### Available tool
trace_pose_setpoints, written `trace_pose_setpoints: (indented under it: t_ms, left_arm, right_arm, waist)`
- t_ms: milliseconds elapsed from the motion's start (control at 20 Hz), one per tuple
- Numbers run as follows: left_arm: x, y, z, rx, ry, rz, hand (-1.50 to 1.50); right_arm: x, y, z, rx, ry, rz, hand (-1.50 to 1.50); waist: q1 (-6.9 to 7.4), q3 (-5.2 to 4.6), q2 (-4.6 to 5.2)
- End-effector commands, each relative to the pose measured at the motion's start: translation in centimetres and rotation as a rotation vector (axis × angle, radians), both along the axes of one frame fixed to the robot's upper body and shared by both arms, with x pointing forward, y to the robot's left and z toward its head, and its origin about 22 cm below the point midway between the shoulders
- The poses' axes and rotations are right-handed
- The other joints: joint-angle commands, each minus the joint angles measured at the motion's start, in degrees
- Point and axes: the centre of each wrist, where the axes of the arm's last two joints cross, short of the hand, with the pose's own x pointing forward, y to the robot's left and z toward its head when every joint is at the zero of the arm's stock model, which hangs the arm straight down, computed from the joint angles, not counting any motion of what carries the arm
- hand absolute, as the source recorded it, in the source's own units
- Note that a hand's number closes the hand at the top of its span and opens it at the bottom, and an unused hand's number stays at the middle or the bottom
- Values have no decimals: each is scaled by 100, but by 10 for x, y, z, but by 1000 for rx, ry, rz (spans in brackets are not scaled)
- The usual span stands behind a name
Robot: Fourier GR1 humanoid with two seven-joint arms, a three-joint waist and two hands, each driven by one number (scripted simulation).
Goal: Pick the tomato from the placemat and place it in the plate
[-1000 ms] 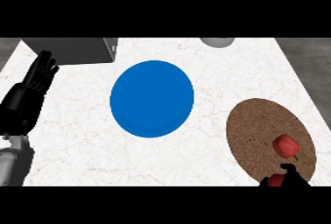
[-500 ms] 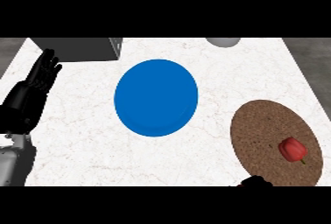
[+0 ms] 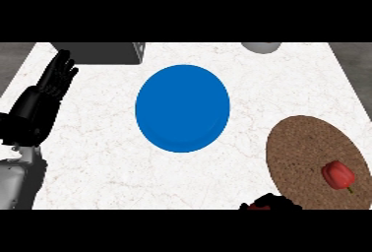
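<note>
Head view: a red bell pepper is seen lying on the brown round placemat (image 3: 305,147) at the counter's (image 3: 102,162) right. The blue plate (image 3: 182,108) is set mid-counter, well apart from it. The left robot hand (image 3: 52,84) is held flat, fingers straight, at the left edge. Only the right robot hand's (image 3: 273,202) tips are seen at the lower edge; their spread cannot be told.
</note>
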Motion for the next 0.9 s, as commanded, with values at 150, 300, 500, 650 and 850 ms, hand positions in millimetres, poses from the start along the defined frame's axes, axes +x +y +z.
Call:
trace_pose_setpoints:
  t_ms: [150, 300, 500, 650, 850]
  left_arm:
    - [-1, -6, 0, -4, -24, -25, 0]
    - [3, -9, 3, -7, -14, -39, 0]
    - [2, -12, 1, -1, -17, -51, 0]
    - [3, -28, 1, -14, -30, -100, 0]
    - [13, -21, 6, 1, -33, -67, 0]
  right_arm:
    - [18, 31, 28, 233, -10, -66, 150]
    - [31, 25, 33, 278, -55, -48, 150]
    - [43, 21, 35, 328, -34, -41, 150]
    - [71, 21, 37, 350, -43, -55, 150]
    - [118, 20, 28, 341, -6, -114, 150]
  waist:
    - [203, 1, 80]
    - [250, 8, 129]
    - [370, 9, 159]
    - [427, 10, 179]
    - [437, 13, 222]
